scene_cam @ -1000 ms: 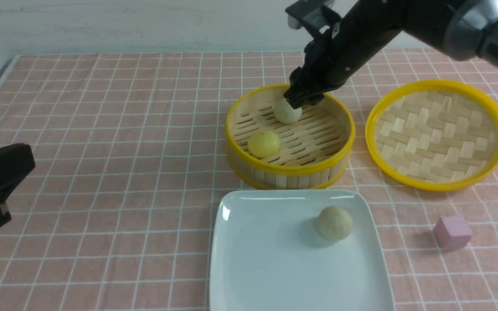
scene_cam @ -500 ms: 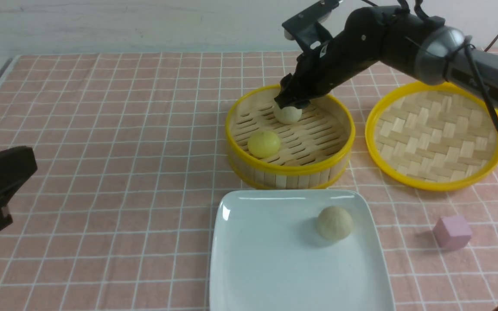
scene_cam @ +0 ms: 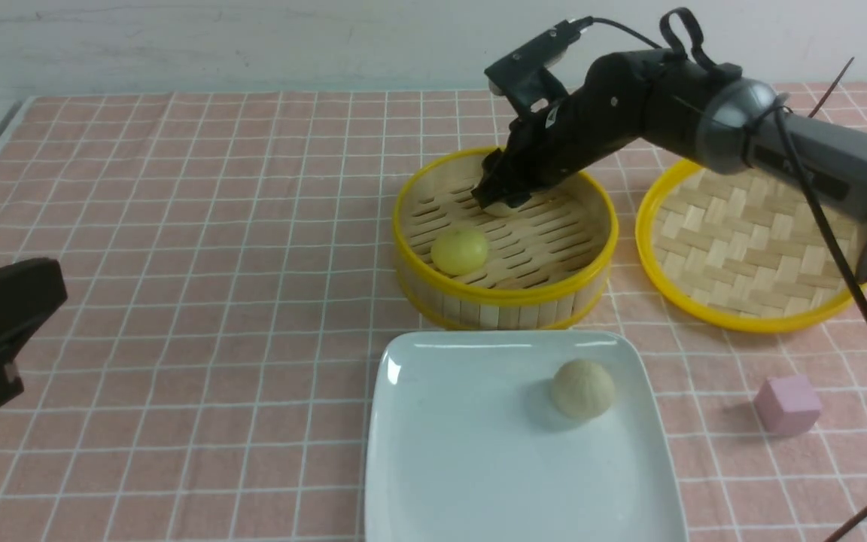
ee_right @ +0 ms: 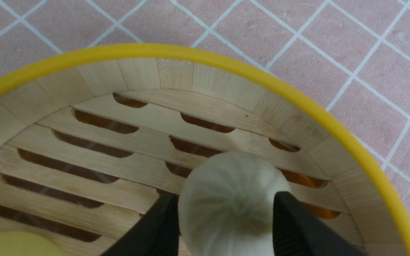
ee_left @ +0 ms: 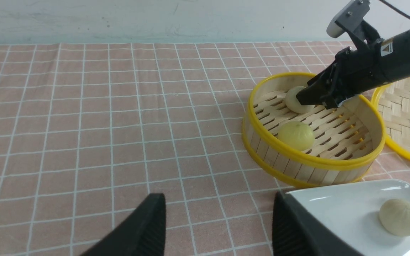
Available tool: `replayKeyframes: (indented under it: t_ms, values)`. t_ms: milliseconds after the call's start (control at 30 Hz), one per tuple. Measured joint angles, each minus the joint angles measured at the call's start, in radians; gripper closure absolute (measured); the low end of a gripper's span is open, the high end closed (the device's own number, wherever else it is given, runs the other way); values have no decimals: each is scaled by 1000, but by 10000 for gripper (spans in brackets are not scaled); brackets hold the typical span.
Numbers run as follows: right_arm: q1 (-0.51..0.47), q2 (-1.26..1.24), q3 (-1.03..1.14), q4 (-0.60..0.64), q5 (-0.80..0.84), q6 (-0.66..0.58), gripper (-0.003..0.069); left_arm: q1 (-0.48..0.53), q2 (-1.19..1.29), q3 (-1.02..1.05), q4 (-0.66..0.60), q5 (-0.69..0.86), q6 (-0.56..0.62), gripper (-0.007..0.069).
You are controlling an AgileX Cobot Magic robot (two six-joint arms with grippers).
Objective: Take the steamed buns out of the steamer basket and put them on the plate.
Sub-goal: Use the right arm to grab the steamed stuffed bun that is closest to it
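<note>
Two sit in the steamer basket (scene_cam: 505, 305), front view: yellow bun (scene_cam: 460, 251) at 8 o'clock, right gripper (scene_cam: 497, 202) down at 12; one bun (scene_cam: 582, 388) on the plate (scene_cam: 441, 452). Left wrist view: left gripper (ee_left: 219, 202) released, empty, well apart. Right wrist view: jaws flank the beige bun (ee_right: 231, 202); clenched or not, cannot tell.

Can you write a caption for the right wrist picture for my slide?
Right pincer straddles a pale pleated bun inside the steamer basket, with a yellow bun nearby.
</note>
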Motion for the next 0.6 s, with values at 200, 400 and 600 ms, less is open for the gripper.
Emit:
replayKeyframes:
  t_ms: [200, 400, 600]
  values:
    - [0, 0, 0, -35, -2, 0, 375, 0, 0, 0, 0, 18, 0, 204]
    - [0, 23, 0, -39, -5, 0, 420, 0, 0, 0, 0, 32, 0, 204]
    - [0, 43, -5, -54, -5, 0, 476, 0, 0, 0, 0, 32, 0, 204]
